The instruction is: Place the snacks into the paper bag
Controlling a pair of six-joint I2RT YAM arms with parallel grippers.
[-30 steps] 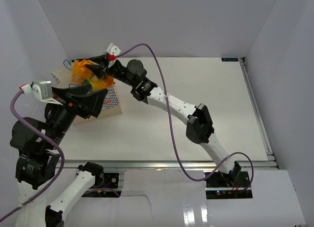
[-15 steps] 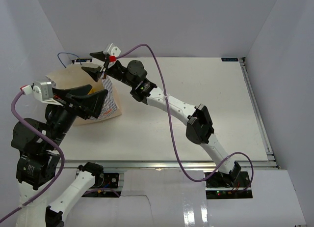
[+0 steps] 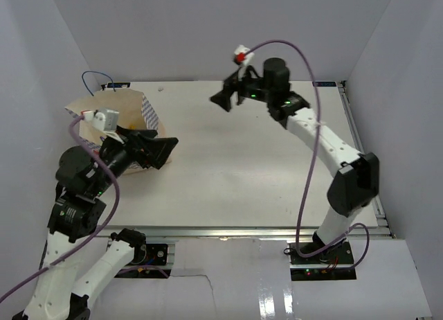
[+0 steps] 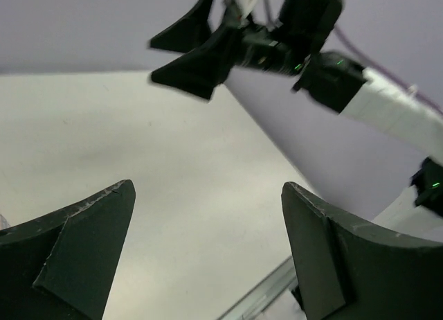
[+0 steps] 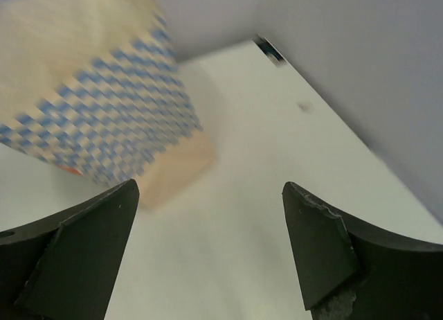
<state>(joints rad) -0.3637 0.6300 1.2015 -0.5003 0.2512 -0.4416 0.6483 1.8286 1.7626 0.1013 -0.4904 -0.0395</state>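
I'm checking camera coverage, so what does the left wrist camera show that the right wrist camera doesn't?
Only the left wrist view shows the right arm, seen from outside, with its open right hand above the table. Only the right wrist view shows the paper bag, blurred, on the table. Both share the white table, the grey wall, and the camera's own hand open and empty, including the left hand.

1. The paper bag (image 3: pixel 145 111) is sitting in the far left corner of the table (image 3: pixel 277 181).
2. The bag's cord handle (image 3: pixel 93 76) is sticking out behind it, toward the back wall.
3. The left gripper (image 3: pixel 165 152) is hanging just beside the bag, on its near right side.
4. The right gripper (image 3: pixel 223 97) is hovering over the far middle of the table, right of the bag and well apart from it.
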